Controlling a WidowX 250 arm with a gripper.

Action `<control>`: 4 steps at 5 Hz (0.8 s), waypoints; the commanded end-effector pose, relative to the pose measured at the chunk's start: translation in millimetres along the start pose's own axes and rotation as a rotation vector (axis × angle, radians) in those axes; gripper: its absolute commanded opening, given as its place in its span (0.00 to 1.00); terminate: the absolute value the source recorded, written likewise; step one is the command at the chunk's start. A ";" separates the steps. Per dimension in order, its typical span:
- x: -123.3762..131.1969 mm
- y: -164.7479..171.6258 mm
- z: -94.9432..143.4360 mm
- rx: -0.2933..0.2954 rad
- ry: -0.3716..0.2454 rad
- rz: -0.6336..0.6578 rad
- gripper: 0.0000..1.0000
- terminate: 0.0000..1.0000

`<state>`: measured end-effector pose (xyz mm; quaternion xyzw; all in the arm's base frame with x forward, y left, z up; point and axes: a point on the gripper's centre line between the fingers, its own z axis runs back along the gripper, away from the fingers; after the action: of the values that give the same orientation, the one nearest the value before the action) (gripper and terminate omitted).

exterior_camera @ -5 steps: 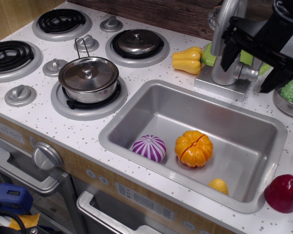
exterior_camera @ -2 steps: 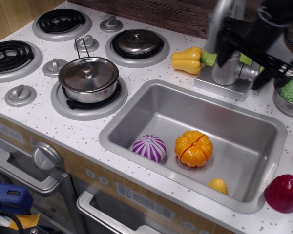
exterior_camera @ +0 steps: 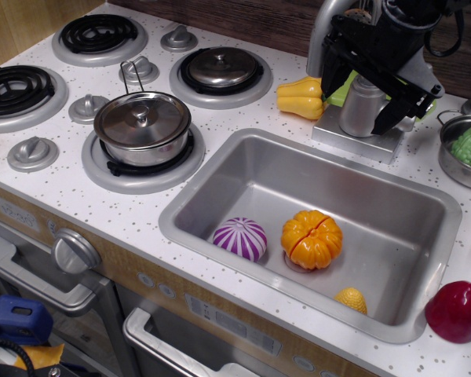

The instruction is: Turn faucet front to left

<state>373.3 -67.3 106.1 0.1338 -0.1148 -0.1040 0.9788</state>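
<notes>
The silver-grey faucet (exterior_camera: pixel 353 138) stands on its square base behind the sink. Its thick post rises at the middle and its arched spout (exterior_camera: pixel 320 35) curves up and over toward the left. My black gripper (exterior_camera: pixel 359 97) hangs in front of the post from the upper right. Its fingers are spread, one finger (exterior_camera: pixel 332 72) left of the post beside the spout and the other low on the right, where the side lever is hidden. The jaws stand open and hold nothing.
The steel sink (exterior_camera: pixel 190 224) holds a purple onion (exterior_camera: pixel 239 238), an orange pumpkin (exterior_camera: pixel 312 239) and a small yellow piece (exterior_camera: pixel 351 299). A lidded pot (exterior_camera: pixel 143 126) sits on a burner at left. A yellow squash (exterior_camera: pixel 301 97) lies beside the faucet. A bowl of greens (exterior_camera: pixel 469 153) and a red fruit (exterior_camera: pixel 455 312) are at right.
My gripper has moved left across the faucet. The spout has swung left with it, from above the post to left of it.
</notes>
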 end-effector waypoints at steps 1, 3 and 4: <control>18.2 35.6 34.8 -0.019 -0.079 -0.025 1.00 0.00; 26.1 57.8 30.2 -0.017 -0.091 -0.067 1.00 0.00; 30.8 68.8 29.2 -0.014 -0.097 -0.092 1.00 0.00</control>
<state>402.5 -17.6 138.1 0.1258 -0.1292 -0.1655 0.9696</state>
